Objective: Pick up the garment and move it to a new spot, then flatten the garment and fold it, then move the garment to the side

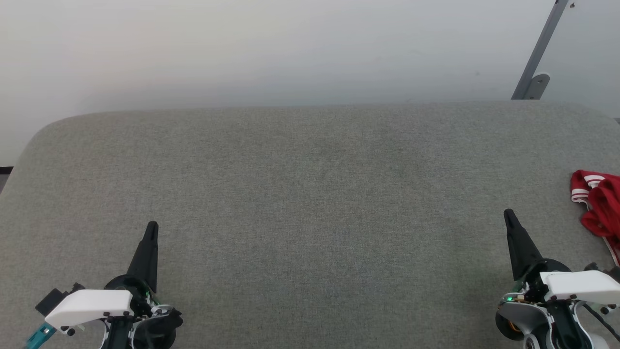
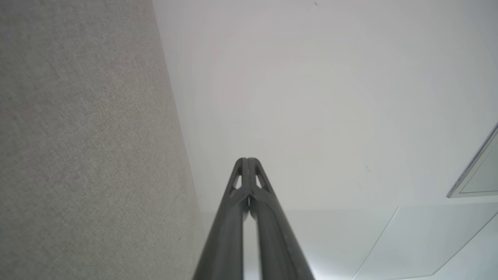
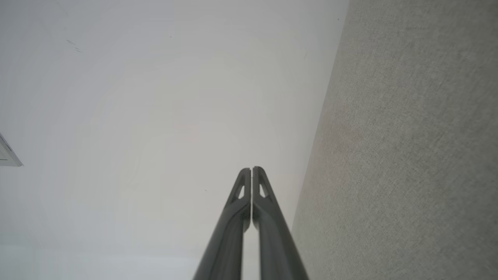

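Both grippers are pressed together and hold nothing. In the head view the left gripper [image 1: 152, 227] stands over the near left corner of the surface [image 1: 310, 194], and the right gripper [image 1: 508, 214] stands over the near right corner. Each one looks there like a single dark spike that points toward the far edge. The wrist views add a detail that the head view is too far away to give. On the left gripper [image 2: 246, 160] and on the right gripper [image 3: 251, 169], the two fingers meet along one thin line, tip against tip.

The surface is the biggest thing, a wide grey woven cloth with rounded far corners. The head view takes in nearly its whole width. The left wrist view has it as a grey band [image 2: 78, 155] along the left side of the picture, and the right wrist view has it as a band [image 3: 408, 155] along the right side. Behind the far edge rises a pale wall [image 1: 242, 48], which is also the plain background of both wrist views.

The shirt [image 1: 600, 203] appears in the head view. It lies crumpled at the right edge of the surface, a little farther back than the right gripper, and the fingertips are apart from it. It is red with red-and-white striped trim, and the border of the picture cuts it. Above the far right corner a grey metal bar [image 1: 537, 58] leans, with a small bracket [image 1: 538, 83] at its foot.
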`<state>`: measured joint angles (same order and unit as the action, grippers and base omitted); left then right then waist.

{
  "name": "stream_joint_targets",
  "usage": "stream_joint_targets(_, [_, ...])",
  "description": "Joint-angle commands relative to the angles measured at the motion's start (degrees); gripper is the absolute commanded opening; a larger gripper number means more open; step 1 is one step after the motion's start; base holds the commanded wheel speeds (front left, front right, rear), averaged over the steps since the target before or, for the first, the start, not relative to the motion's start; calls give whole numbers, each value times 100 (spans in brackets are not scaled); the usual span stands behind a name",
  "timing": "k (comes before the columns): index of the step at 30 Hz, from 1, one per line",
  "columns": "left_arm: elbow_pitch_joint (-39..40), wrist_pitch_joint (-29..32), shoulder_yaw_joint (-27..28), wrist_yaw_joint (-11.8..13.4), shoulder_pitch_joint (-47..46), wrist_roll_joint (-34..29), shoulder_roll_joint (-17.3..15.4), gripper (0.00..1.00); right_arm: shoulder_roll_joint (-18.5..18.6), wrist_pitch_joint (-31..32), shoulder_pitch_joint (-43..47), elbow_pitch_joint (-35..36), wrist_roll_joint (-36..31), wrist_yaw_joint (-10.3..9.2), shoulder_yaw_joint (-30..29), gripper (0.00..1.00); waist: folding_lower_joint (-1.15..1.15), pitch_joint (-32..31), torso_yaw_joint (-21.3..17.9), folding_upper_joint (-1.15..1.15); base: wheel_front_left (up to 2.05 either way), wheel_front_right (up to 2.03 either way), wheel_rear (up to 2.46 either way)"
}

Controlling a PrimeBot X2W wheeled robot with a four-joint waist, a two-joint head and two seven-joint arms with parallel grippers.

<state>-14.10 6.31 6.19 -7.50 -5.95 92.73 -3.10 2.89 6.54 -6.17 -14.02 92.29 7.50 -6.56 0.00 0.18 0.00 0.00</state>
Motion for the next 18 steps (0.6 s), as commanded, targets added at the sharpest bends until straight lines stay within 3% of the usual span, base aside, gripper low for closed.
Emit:
stream_joint_targets(1, [0, 23, 23, 2, -69, -22, 7, 0, -10, 9, -30, -11, 22, -1, 0, 0, 0, 0, 0, 0, 0, 0, 0])
stream_joint_targets(18, [1, 29, 29, 2, -70, -26, 12, 0, -10, 8, -30, -11, 23, -1, 0, 0, 0, 0, 0, 0, 0, 0, 0])
